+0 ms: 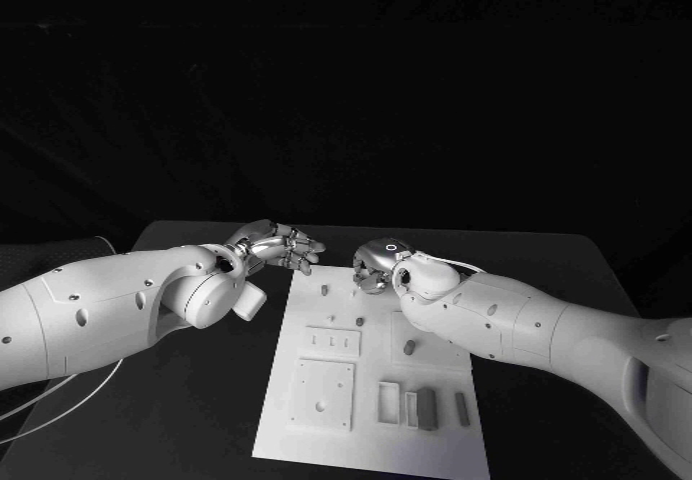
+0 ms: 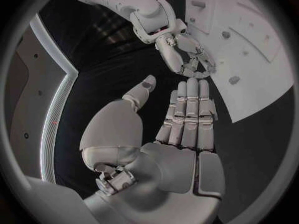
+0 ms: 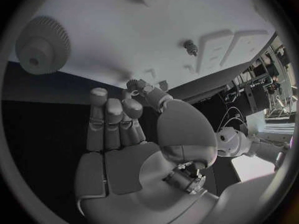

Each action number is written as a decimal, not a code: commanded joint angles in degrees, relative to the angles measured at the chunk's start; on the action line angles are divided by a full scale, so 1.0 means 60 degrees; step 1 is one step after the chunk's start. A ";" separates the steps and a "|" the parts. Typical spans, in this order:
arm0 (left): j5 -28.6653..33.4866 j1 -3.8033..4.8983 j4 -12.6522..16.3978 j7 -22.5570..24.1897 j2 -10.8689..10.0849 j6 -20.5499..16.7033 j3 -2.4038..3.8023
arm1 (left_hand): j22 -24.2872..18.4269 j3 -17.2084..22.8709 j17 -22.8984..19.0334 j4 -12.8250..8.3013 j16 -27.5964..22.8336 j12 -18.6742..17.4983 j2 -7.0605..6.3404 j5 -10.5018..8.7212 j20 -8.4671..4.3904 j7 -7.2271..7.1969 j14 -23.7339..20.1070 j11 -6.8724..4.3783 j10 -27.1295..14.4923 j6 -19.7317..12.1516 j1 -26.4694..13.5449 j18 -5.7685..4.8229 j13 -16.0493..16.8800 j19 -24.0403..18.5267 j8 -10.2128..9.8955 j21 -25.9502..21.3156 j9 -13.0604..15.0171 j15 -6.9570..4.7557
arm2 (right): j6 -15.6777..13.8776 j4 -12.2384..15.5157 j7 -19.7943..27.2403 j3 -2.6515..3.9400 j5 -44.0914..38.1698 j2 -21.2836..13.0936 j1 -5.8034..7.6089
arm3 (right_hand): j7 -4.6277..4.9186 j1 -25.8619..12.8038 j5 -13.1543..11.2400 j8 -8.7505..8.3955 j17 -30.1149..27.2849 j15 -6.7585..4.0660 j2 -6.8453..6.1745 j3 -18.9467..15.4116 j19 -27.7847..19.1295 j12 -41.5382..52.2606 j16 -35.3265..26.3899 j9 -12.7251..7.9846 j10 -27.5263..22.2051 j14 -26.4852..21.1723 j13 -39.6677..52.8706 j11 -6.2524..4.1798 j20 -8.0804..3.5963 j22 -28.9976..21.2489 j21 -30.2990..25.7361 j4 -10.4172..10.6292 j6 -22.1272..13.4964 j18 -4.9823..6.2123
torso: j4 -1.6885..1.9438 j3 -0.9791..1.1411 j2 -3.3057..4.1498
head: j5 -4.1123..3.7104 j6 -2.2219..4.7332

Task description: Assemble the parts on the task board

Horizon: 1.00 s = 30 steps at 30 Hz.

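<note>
task board is seen at lower centre of the head view, grey parts lying on its lower right | left hand is held at the board's upper left corner, fingers apart, nothing gripped | right hand is held over the board's top edge, fingers curled, possibly pinching a small part; grip cannot be told | a gear is seen upper left in the right wrist view

Both arms reached inward, the left robot hand flat-fingered and empty, the right robot hand with fingers curled inward.
</note>
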 commanded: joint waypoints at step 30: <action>-0.0021 0.0018 0.0000 0.0047 -0.0164 -0.0071 0.0008 | 0.0019 -0.0009 0.0028 0.0038 -0.0054 -0.0074 -0.0092 -0.0003 -0.0065 0.0031 0.0038 0.0002 -0.0020 0.0048 0.0008 -0.0048 0.0033 -0.0015 -0.0055 -0.0059 0.0030 0.0000 | -0.0270 0.2344 -0.0113 0.0260 0.0779 -0.1943 0.0288 | 0.0395 -0.0038 -0.0051 -0.0556 -0.0012 0.0369 -0.0628 0.0009 0.0112 0.0050 0.0060 -0.0393 -0.0002 0.0085 -0.0016 0.0414 -0.0070 0.0138 0.0042 0.0580 -0.0989 0.0276 | -0.0090 -0.0006 -0.0057 | -0.0078 0.0106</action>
